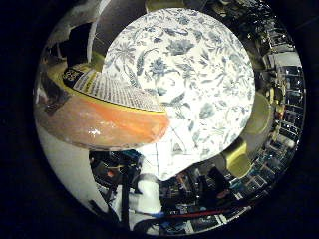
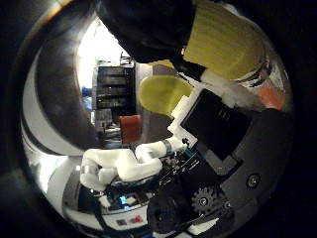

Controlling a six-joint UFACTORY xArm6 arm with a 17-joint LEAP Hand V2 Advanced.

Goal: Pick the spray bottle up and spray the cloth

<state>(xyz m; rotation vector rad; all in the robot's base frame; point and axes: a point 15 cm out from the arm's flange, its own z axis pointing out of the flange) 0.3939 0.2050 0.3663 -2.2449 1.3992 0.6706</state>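
The spray bottle (image 1: 105,124) has an orange see-through body and a printed label (image 1: 110,90). In the right little finger side palm view it fills much of the picture, close against the palm. The cloth (image 1: 189,70) is white with a grey-blue flower print and covers a round table past the bottle. My right hand (image 2: 223,109) shows in the right thumb side palm view as black and white parts. A strip of orange bottle (image 2: 272,94) shows beside them. The bottle's spray head is not clearly seen.
Yellow seats (image 1: 237,159) stand beside the round table. Cluttered shelves (image 1: 284,90) ring the room's edge. In the right thumb side palm view a dark rack (image 2: 111,89) and a red object (image 2: 131,124) stand further off, with white jointed parts (image 2: 119,164) nearer.
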